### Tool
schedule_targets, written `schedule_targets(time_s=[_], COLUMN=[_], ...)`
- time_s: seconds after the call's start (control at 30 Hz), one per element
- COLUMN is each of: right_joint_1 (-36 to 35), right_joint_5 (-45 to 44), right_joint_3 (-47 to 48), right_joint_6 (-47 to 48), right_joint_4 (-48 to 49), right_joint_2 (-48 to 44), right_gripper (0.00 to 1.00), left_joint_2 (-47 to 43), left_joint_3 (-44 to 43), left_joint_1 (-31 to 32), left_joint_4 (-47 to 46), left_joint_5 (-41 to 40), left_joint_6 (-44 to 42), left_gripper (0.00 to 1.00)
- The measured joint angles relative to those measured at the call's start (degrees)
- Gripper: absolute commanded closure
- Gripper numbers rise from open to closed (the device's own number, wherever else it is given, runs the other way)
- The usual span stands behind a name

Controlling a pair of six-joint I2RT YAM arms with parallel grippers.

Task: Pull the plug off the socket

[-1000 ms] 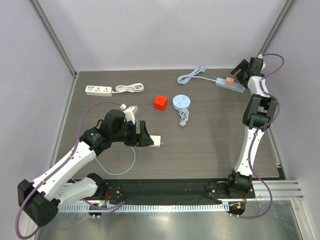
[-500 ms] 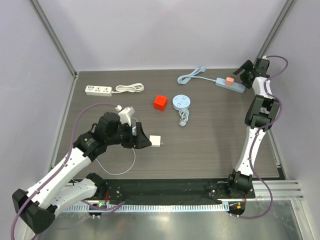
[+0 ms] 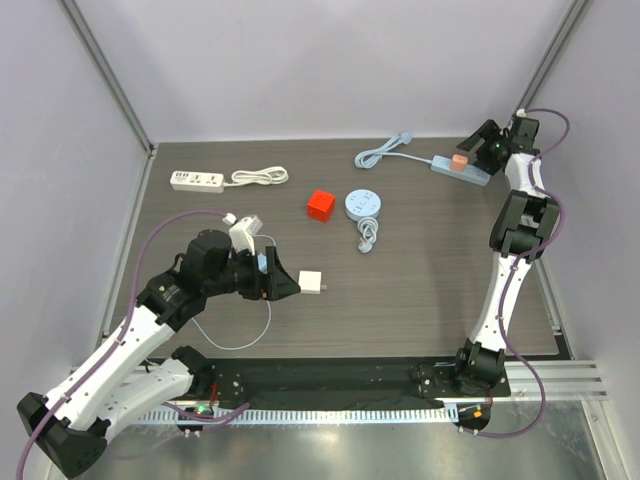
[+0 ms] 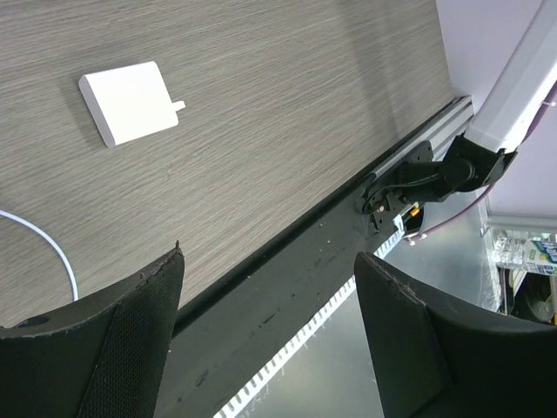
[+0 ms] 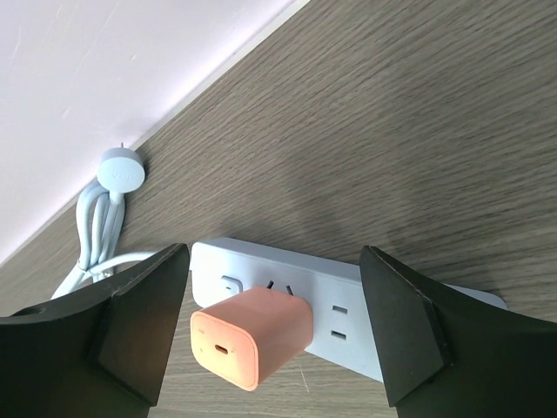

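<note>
A salmon-orange plug (image 3: 459,160) sits plugged into a pale blue power strip (image 3: 470,171) at the back right of the table. In the right wrist view the plug (image 5: 252,337) stands on the strip (image 5: 409,305) between my two fingers, which do not touch it. My right gripper (image 3: 487,146) (image 5: 274,251) is open just over the plug. My left gripper (image 3: 283,284) (image 4: 268,254) is open and empty, well above the table mid-left, beside a white adapter (image 3: 311,282) (image 4: 129,101).
A white power strip (image 3: 196,180) with its coiled cord lies at the back left. A red cube (image 3: 320,205) and a round pale blue disc (image 3: 362,204) with a short cable sit mid-table. The blue strip's cord (image 3: 380,153) coils near the back wall. A thin white cable (image 3: 235,335) loops near the front.
My left arm has drawn back toward the near left, its gripper moving slightly away from the white adapter. My right gripper has shifted a little over the plug and stays open.
</note>
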State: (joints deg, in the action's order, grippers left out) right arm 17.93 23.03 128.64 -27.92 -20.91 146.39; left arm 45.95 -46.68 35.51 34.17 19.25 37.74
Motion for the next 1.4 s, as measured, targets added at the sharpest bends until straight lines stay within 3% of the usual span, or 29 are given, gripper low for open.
schedule_targets(time_s=[0.2, 0.4, 0.7, 1.0, 1.1, 1.4], right_joint_1=[-0.02, -1.33, -1.22, 1.07, 1.51, 2.16], right_joint_5=[0.57, -0.33, -2.08, -6.56, -8.13, -11.17], right_joint_3=[-0.72, -7.13, -0.22, -2.6, 0.96, 3.82], right_joint_6=[1.9, 2.91, 1.53, -0.42, -0.33, 1.14], right_joint_4=[-0.13, -0.87, -7.34, -0.09, -0.2, -5.31], right_joint_2=[-0.39, -5.46, -3.08, -2.99, -0.59, 2.84], right_gripper=[0.17, 0.13, 0.11, 0.3, 0.38, 0.32], left_joint_2=[0.02, 0.9, 5.29, 8.28, 9.33, 9.42], left_joint_3=[0.09, 0.55, 0.52, -0.26, -0.44, -0.92], left_joint_1=[0.0, 0.0, 0.0, 0.0, 0.0, 0.0], left_joint_4=[-0.07, -0.96, -1.27, -1.36, -1.4, -1.75], left_joint_5=[0.11, 0.33, 0.48, 0.39, 0.37, 0.37], left_joint_6=[0.83, 0.96, 0.7, -0.33, -0.59, -0.68], left_gripper=[0.21, 0.21, 0.21, 0.21, 0.21, 0.21])
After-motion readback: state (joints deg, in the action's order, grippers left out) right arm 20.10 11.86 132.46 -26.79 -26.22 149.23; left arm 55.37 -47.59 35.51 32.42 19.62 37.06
